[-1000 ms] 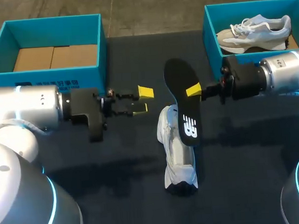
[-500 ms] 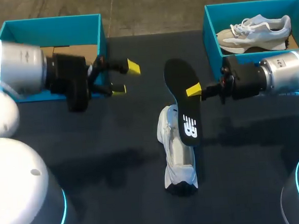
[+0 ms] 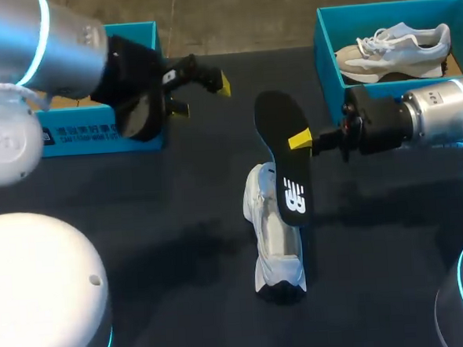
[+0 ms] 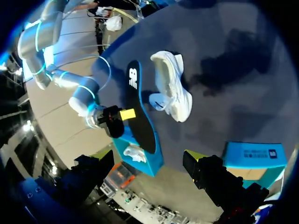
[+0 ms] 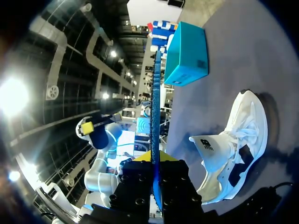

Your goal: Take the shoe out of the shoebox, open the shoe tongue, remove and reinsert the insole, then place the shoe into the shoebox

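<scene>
A white shoe lies on the dark table, heel toward the front edge. Just above its toe hangs the black insole, tilted, with my right gripper shut on its edge. In the right wrist view the insole shows edge-on between the fingers of my right gripper, with the shoe on the table beside it. My left gripper is open and holds nothing, raised near the left shoebox. From the left wrist view the shoe and insole lie far ahead.
The right shoebox at the back right holds a second pale shoe. My left arm covers much of the left shoebox, whose cardboard bottom barely shows. Bare dark table spreads to the left and front of the shoe.
My left arm has risen and drawn back to the left, away from the shoe and insole, its gripper still open. The right gripper and the insole have stayed put.
</scene>
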`<state>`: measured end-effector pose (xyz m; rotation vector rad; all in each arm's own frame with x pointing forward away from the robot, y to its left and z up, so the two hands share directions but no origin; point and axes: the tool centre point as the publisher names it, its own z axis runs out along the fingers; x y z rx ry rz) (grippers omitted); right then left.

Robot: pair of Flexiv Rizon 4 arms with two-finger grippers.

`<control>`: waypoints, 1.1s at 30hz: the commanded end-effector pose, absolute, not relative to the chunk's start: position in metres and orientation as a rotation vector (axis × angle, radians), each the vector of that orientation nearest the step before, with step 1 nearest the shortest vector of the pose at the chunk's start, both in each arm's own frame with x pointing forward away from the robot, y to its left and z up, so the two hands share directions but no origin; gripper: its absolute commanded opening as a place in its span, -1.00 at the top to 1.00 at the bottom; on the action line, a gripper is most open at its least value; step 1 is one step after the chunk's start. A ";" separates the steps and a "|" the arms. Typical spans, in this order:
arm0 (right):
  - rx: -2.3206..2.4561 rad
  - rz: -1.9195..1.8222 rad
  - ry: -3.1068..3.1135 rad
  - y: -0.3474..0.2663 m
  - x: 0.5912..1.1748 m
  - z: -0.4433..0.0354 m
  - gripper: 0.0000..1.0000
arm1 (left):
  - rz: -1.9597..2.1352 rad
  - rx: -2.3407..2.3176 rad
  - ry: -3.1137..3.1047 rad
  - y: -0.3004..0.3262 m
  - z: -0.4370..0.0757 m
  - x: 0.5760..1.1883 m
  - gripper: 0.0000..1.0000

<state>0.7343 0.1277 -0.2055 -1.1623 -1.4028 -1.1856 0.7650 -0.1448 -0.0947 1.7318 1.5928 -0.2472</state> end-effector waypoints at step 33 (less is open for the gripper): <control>-1.165 -1.187 -1.402 0.128 0.733 -0.205 1.00 | 0.118 2.318 2.232 -0.245 -0.101 0.811 -1.00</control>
